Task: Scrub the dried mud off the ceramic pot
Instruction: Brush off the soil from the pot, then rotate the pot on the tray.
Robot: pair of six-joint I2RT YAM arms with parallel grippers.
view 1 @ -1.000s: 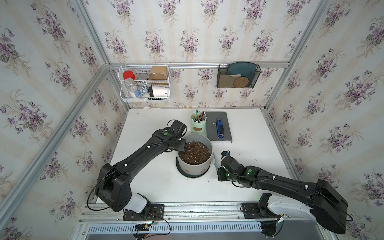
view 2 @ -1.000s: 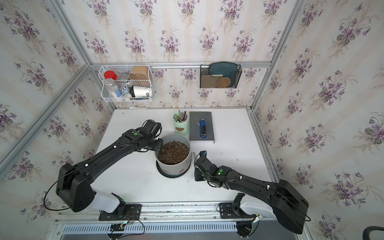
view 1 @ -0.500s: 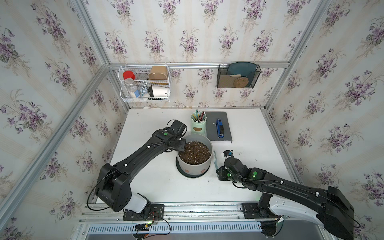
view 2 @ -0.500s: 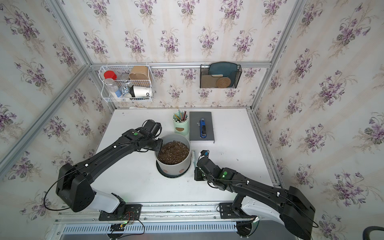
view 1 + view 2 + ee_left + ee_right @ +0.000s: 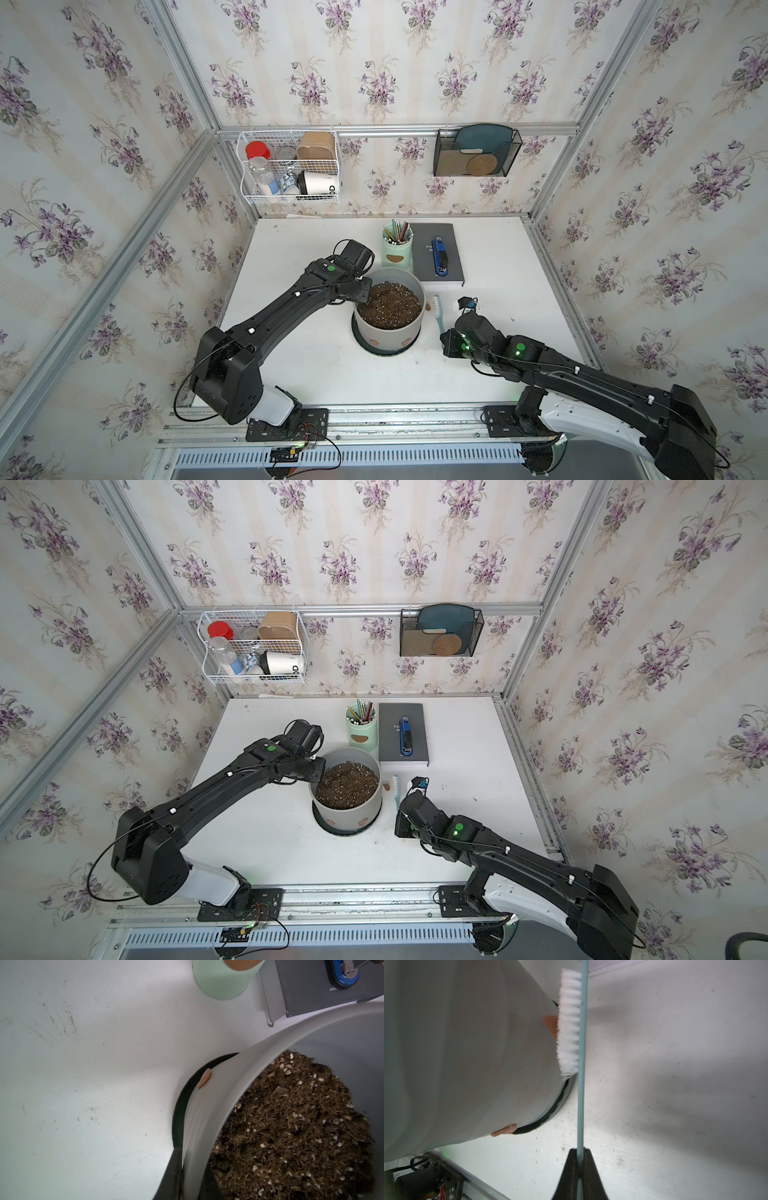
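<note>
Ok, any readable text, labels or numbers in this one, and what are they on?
"OD": on the white cup lying in the wire basket; any letters before it are out of sight.
"FA", with "S" below it: on the grey book cover; the blue stapler covers the rest.
Any other print in the basket or on the stapler is too small or blurred to read.

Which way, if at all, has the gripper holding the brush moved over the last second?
Yes, slightly: the right gripper, shut on the brush, has moved upward beside the ceramic pot, which sits where it was.
</note>
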